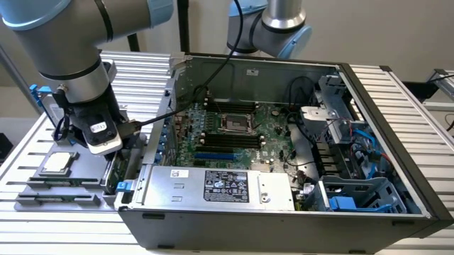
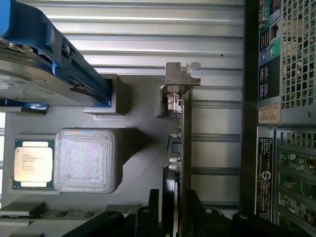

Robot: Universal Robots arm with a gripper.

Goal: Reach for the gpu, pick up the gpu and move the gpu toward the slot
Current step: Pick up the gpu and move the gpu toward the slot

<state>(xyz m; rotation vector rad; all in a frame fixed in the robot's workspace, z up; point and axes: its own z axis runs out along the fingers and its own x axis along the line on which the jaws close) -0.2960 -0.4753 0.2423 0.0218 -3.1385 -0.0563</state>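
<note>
You're at the grasp: your black gripper straddles the thin green, silver-bracketed gpu card, clamped or not I cannot tell; lifting calls for a straight pull.

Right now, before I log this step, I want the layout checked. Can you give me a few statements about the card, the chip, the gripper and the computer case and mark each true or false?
1. The green card stands on edge in the grey tray, outside the computer case. True.
2. The processor chip sits in the motherboard socket. False: it lies flat on the grey tray.
3. The gripper is down at the tray, right at the green card. True.
4. The computer case is closed. False: its side is open, with the motherboard in plain view.
</note>
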